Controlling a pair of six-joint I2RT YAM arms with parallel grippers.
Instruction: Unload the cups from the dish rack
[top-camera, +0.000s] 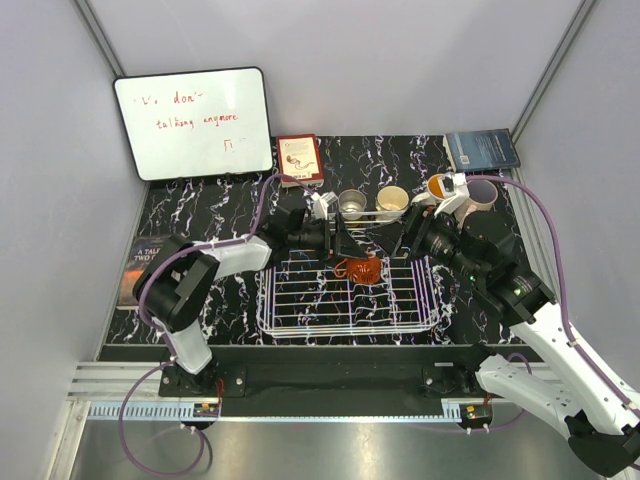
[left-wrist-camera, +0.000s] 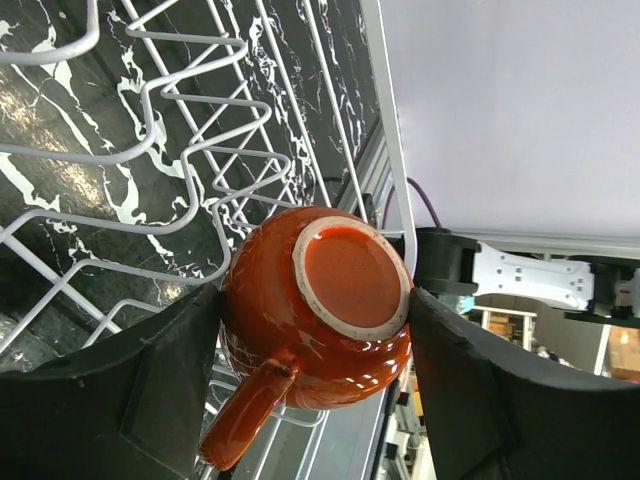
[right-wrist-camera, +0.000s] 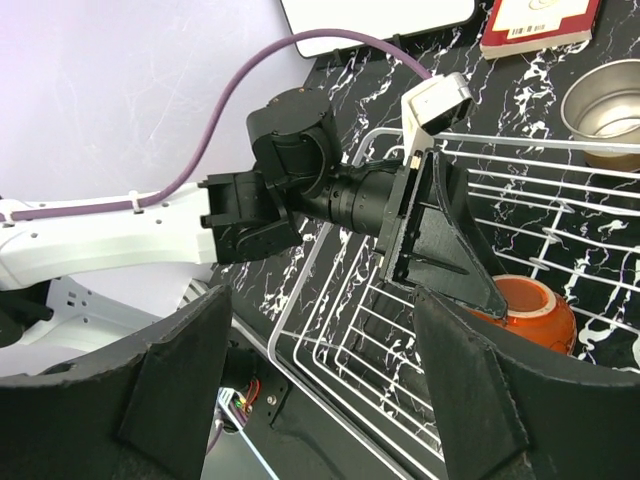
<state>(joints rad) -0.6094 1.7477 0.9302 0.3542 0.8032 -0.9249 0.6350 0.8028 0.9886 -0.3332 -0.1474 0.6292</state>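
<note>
Left wrist: the left claw (left-wrist-camera: 315, 310) is clamped on the upturned red-brown mug (left-wrist-camera: 350, 275), gripping it at nine and three o'clock; the mug lies inside the rack (left-wrist-camera: 388, 140).

Right wrist: the right claw (right-wrist-camera: 318, 330) gapes empty, with the mug at four o'clock.

Overhead: four cups (top-camera: 392, 202) stand on the table (top-camera: 190, 210) at twelve to two o'clock of the rack. Judged so, only the mug is left to come out.
</note>
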